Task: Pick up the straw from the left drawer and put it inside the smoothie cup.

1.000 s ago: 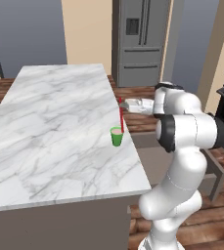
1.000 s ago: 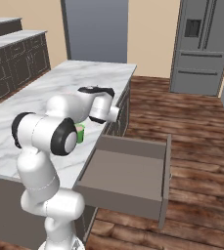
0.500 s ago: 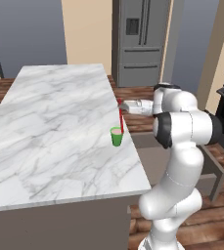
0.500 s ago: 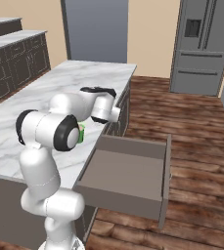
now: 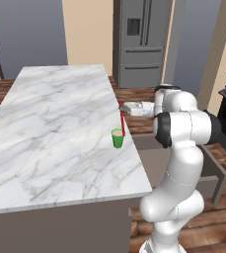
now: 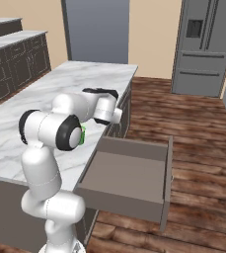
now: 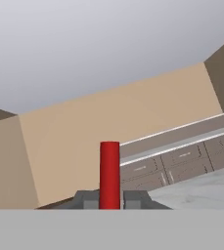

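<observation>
- Above the white marble island top (image 5: pixel 50 133), the two-finger gripper (image 5: pixel 123 105) clamps the thin red straw (image 5: pixel 122 118) upright.
- At the straw's 6 o'clock stands the small green smoothie cup (image 5: pixel 117 138), touching it.
- Toward 4 o'clock, the grey-brown left drawer (image 6: pixel 129 179) stands open.

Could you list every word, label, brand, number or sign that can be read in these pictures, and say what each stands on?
None: no readable text anywhere.
The refrigerator shows a dark dispenser panel, without legible writing.
The smoothie cup, the straw, the marble counter and the left drawer are plain and unmarked.
</observation>
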Available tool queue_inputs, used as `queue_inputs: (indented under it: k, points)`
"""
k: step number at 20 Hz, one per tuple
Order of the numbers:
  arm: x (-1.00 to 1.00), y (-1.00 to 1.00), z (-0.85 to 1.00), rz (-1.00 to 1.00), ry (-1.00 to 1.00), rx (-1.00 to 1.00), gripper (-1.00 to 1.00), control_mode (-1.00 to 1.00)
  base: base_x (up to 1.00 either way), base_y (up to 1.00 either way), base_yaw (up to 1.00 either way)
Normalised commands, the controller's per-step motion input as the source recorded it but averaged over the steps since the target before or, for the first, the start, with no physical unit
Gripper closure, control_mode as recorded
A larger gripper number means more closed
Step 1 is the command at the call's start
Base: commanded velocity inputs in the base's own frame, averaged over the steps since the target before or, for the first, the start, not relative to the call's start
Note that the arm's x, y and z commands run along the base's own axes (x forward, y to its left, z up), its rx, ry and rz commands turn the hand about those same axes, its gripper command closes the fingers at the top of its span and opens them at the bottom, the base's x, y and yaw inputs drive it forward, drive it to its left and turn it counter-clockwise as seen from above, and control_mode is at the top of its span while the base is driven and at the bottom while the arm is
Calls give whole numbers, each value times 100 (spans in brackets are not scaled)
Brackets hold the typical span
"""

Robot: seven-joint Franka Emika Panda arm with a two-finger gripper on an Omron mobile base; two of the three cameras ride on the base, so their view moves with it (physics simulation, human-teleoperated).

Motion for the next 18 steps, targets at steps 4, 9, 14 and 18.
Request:
queue_inputs:
  k: [4, 9, 14, 18]
  points:
    - [3, 0, 0, 1, 0, 0, 100, -100, 0, 0, 0]
    - [3, 0, 0, 2, 0, 0, 100, -100, 0, 0, 0]
    - [3, 0, 0, 2, 0, 0, 100, -100, 0, 0, 0]
    - [1, 0, -2, 2, 0, 0, 100, -100, 0, 0, 0]
